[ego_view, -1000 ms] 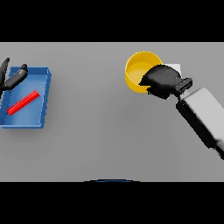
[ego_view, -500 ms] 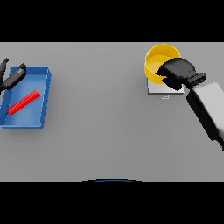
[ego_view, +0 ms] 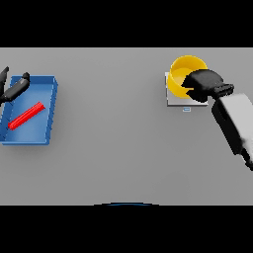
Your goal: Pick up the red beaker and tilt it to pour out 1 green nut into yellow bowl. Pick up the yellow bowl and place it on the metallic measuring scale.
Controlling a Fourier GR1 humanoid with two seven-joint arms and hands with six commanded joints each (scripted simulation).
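Observation:
The yellow bowl [ego_view: 184, 71] stands over the metallic measuring scale [ego_view: 173, 100] at the far right of the table. My right hand [ego_view: 203, 84] has its dark fingers curled round the bowl's right rim, covering part of it. I cannot tell whether the bowl rests on the scale or hangs just above it. A red beaker [ego_view: 26, 115] lies on its side in the blue tray [ego_view: 49, 111] at the far left. My left hand [ego_view: 14, 88] shows at the left edge over the tray's back corner, fingers straight. No green nut can be seen.
The blue tray takes up the left edge of the grey table. A small display tab [ego_view: 186, 109] sticks out from the scale's near side. My right forearm [ego_view: 236, 126] slants in from the lower right.
My right hand has carried the yellow bowl to the right, from left of the scale to over its plate. The left hand and the red beaker have not moved.

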